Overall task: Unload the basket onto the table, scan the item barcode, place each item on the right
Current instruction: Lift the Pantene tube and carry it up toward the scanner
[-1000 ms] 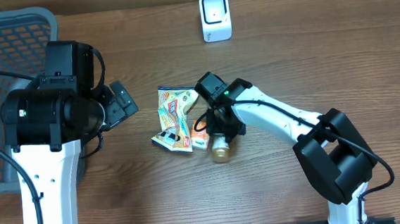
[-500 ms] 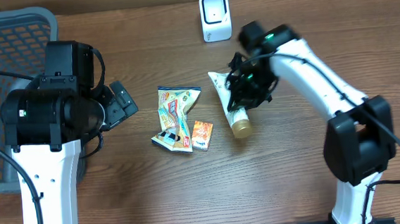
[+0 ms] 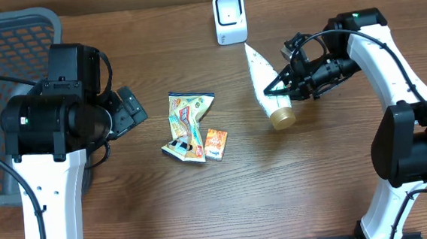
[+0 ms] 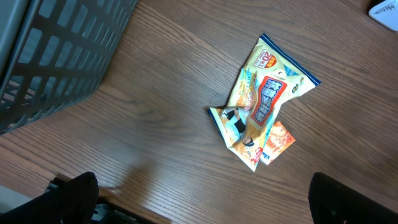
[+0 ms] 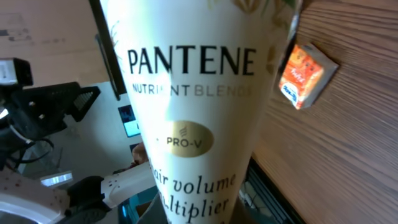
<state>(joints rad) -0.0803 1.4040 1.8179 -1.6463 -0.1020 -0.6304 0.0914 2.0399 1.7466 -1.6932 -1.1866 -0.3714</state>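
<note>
The item is a white Pantene tube [image 3: 262, 78] with a gold cap, hanging tilted above the table just below and to the right of the white scanner [image 3: 230, 18]. My right gripper [image 3: 288, 84] is shut on the tube's middle from the right. The tube [image 5: 193, 93] fills the right wrist view with its printed front; no barcode shows in any view. My left gripper [image 3: 131, 110] stands wide open at the left with nothing in it, and its dark fingertips [image 4: 71, 199] frame bare wood in the left wrist view.
A yellow snack bag [image 3: 187, 120] and a small orange packet [image 3: 216, 143] lie mid-table; the same bag [image 4: 264, 102] and the packet [image 5: 306, 74] show in the wrist views. A grey mesh basket [image 3: 12, 43] fills the far left corner.
The right arm lifted the tube from beside the snack packets and carried it up and to the right, next to the scanner. The left arm stayed put.
</note>
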